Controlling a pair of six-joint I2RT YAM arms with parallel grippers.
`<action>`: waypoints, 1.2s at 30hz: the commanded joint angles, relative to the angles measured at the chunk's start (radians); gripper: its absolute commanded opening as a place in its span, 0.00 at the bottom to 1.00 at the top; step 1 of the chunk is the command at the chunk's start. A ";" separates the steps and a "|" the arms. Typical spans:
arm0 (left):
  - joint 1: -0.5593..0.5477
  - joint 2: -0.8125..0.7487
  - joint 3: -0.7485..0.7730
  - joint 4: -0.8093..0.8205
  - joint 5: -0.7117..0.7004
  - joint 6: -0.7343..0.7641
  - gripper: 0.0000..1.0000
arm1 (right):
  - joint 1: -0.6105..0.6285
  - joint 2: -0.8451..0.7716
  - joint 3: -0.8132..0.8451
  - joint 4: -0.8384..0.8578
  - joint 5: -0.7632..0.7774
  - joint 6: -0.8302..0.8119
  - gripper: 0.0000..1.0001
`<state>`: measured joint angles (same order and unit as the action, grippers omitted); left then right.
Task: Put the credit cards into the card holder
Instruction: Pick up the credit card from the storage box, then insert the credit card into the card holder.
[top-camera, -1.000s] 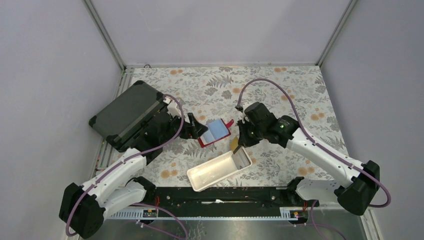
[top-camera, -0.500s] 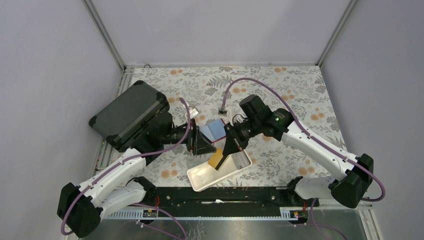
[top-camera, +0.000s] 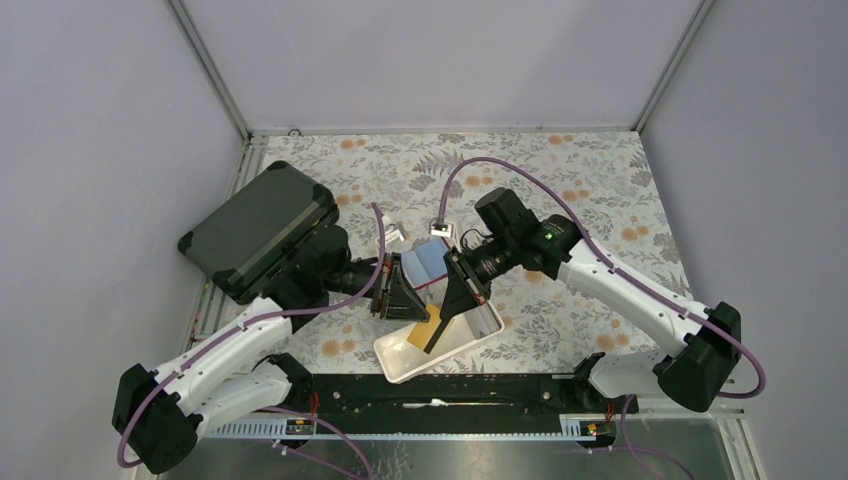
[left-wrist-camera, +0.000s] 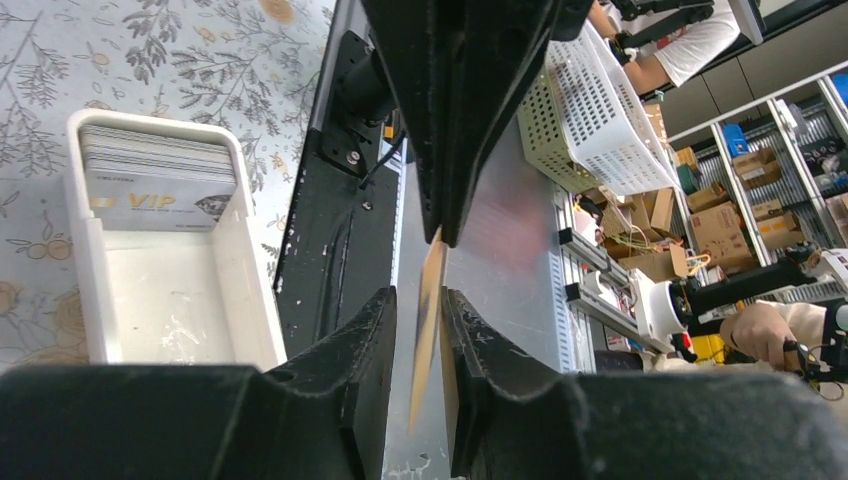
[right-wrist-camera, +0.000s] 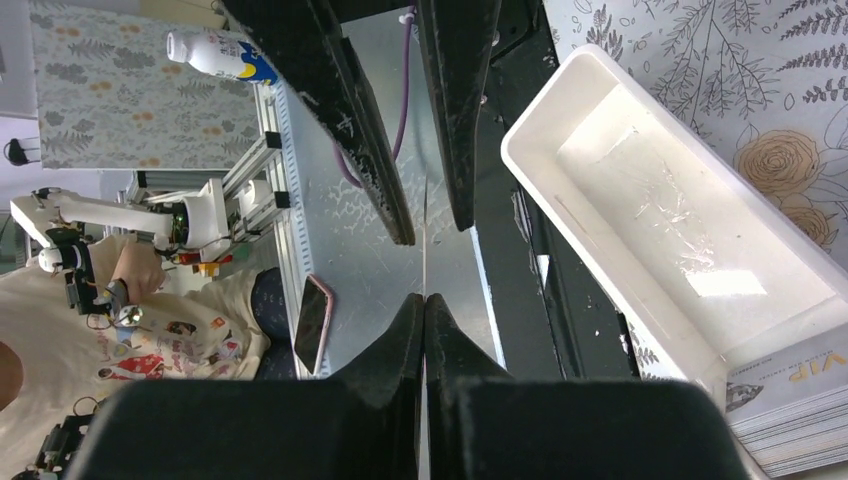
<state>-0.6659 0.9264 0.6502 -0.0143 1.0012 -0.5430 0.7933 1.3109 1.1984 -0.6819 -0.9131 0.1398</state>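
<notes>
Holds yellow-brown card (left-wrist-camera: 428, 330) edge-on in right gripper (right-wrist-camera: 424, 300), fingers pressed together on it, above white tray (top-camera: 398, 362). Straddles same card with left gripper (left-wrist-camera: 420, 296), fingers narrowly spread (slim gaps either side in right wrist view). Shows card holder (top-camera: 430, 260) on table just behind both grippers, partly hidden.

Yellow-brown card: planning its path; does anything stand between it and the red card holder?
No loose object: the card, pinched by the right gripper, hangs over the white tray; only the grippers crowd the card holder.
</notes>
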 joint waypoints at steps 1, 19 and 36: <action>-0.014 -0.014 0.043 0.016 0.064 0.005 0.25 | 0.006 0.015 0.052 0.028 -0.045 -0.017 0.00; 0.001 -0.180 -0.169 0.425 -0.285 -0.246 0.00 | -0.015 -0.187 -0.213 0.490 0.278 0.301 0.67; 0.005 -0.324 -0.333 0.595 -0.671 -0.407 0.00 | -0.035 -0.266 -0.504 1.064 0.280 0.615 0.57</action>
<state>-0.6643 0.6212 0.3256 0.4847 0.3668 -0.9112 0.7631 1.0119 0.7040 0.1951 -0.5953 0.6865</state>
